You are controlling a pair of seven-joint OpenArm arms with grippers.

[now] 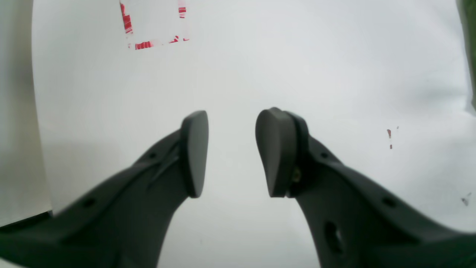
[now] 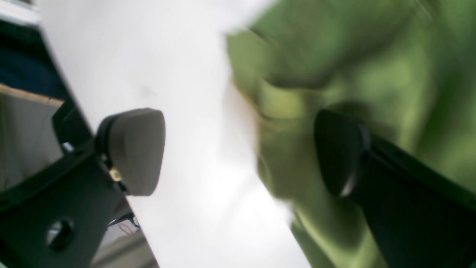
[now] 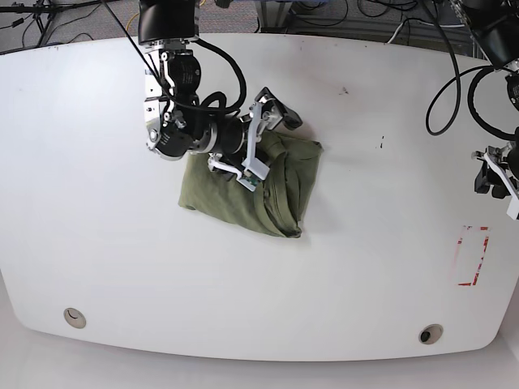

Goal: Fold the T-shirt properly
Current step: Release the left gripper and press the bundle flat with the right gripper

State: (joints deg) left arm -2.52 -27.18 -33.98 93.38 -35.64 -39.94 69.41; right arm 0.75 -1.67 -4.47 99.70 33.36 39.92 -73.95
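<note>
The olive-green T-shirt (image 3: 243, 190) lies folded into a rumpled rectangle on the white table (image 3: 365, 227), a little left of centre. My right gripper (image 3: 266, 139) hovers over the shirt's upper right part, open wide with nothing between its fingers. In the right wrist view the right gripper (image 2: 238, 149) straddles the edge of the T-shirt (image 2: 334, 67): one finger over bare table, the other over green cloth. My left gripper (image 1: 231, 152) is open and empty over bare table, far to the right of the shirt. A sliver of the T-shirt (image 1: 469, 44) shows at that view's top right corner.
A red tape outline (image 3: 473, 255) marks the table near its right edge, close to the left arm (image 3: 499, 174); the same red tape (image 1: 152, 26) shows ahead of the left gripper. Two round holes (image 3: 74, 317) (image 3: 431, 333) sit near the front edge. Cables (image 3: 324, 16) lie behind the table.
</note>
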